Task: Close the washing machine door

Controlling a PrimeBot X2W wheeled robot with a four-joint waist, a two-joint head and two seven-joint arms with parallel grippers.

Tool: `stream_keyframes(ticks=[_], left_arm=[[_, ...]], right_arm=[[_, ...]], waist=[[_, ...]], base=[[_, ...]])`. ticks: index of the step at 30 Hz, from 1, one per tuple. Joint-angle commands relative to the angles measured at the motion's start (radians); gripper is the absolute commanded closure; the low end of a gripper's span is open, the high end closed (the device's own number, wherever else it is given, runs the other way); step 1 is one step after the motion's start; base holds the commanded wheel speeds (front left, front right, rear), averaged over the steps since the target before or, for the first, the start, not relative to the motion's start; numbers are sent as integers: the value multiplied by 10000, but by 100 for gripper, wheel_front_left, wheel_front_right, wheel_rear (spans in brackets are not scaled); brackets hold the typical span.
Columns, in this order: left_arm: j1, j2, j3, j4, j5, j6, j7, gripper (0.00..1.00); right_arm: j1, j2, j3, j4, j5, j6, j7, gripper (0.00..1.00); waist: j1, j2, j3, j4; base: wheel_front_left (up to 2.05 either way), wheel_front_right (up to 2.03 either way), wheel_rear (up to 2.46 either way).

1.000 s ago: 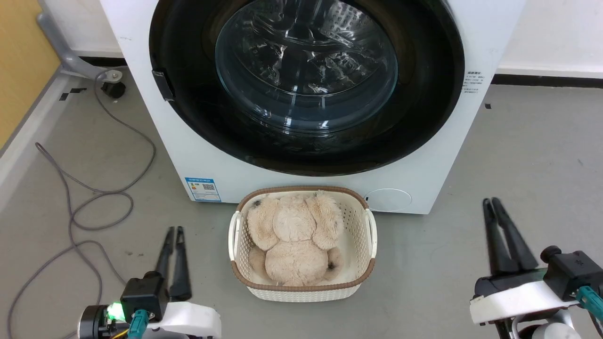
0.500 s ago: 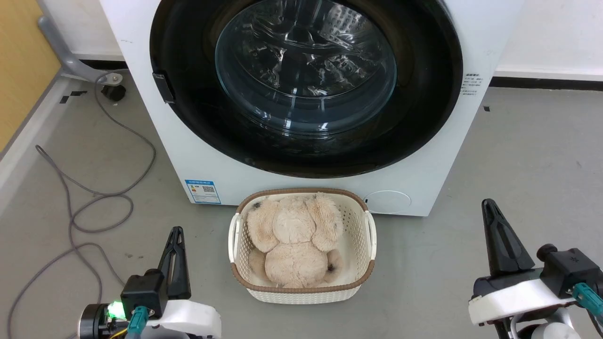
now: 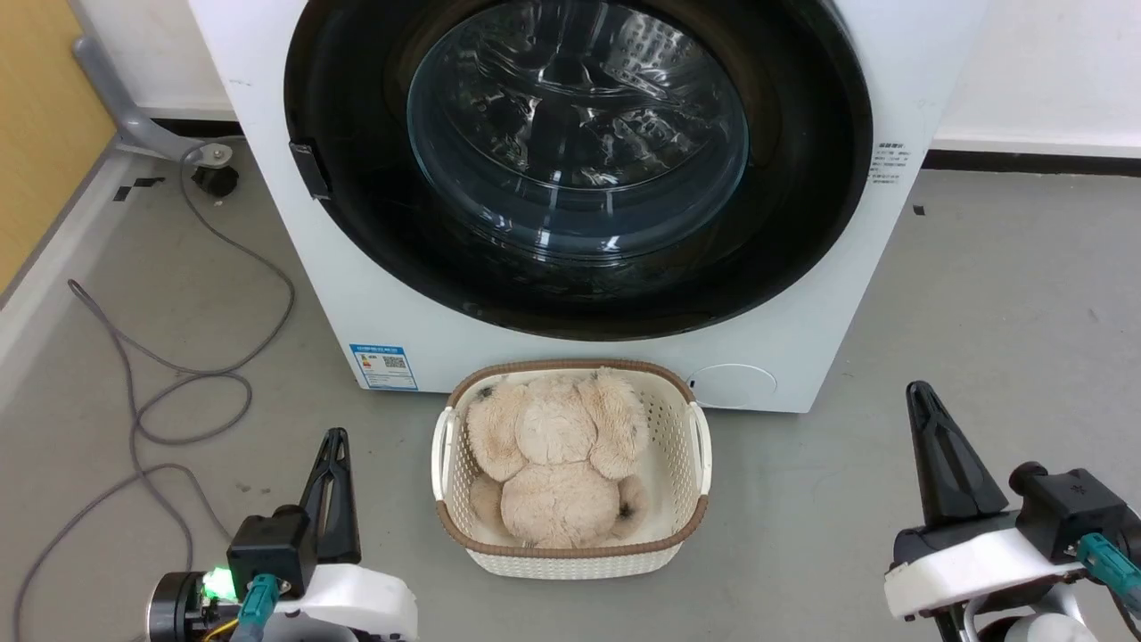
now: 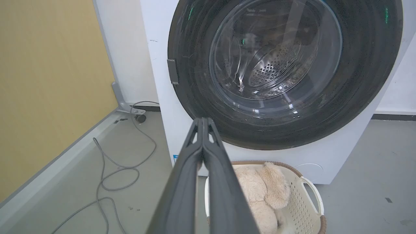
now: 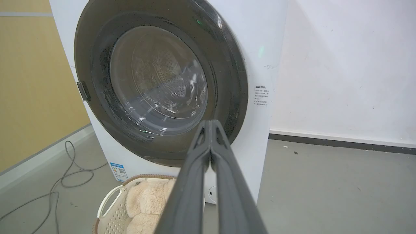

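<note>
Glossy black washing machine door (image 3: 802,178) sits flush in the white washing machine (image 3: 784,348), apparently shut. Left claw (image 3: 334,435) and right claw (image 3: 916,389), both pressed together, hang low; any confirming press belongs beside the latch (image 3: 307,169).

Smooth grey floor (image 3: 980,294), faintly scuffed, seen from head view. White washing machine (image 3: 374,294) stands on it at 12 o'clock. White woven basket (image 3: 570,560) with brown rim sits on floor just before machine's front, toward 6 o'clock. Grey cable (image 3: 291,294) snakes in loose loops at 9 o'clock. Grey metal leg with black caster (image 3: 214,178) rests at 10 o'clock, beside cable's far end. Small black tape marks at 10 o'clock (image 3: 134,185) and 2 o'clock (image 3: 918,210).
</note>
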Motion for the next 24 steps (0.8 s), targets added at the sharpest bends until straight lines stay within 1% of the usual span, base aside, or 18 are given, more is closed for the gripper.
stream_keyframes(ticks=[1,24], left_arm=[[46,3,37,-68,83,-45,66,100],[82,5,131,-279,180,-291,578,100]], right_arm=[[139,13,19,-63,-76,-2,44,100],[291,23,78,-222,-292,-4,558,100]], waist=[[0,0,-6,-1],[0,0,-125,-25]], base=[[0,0,0],[0,0,0]])
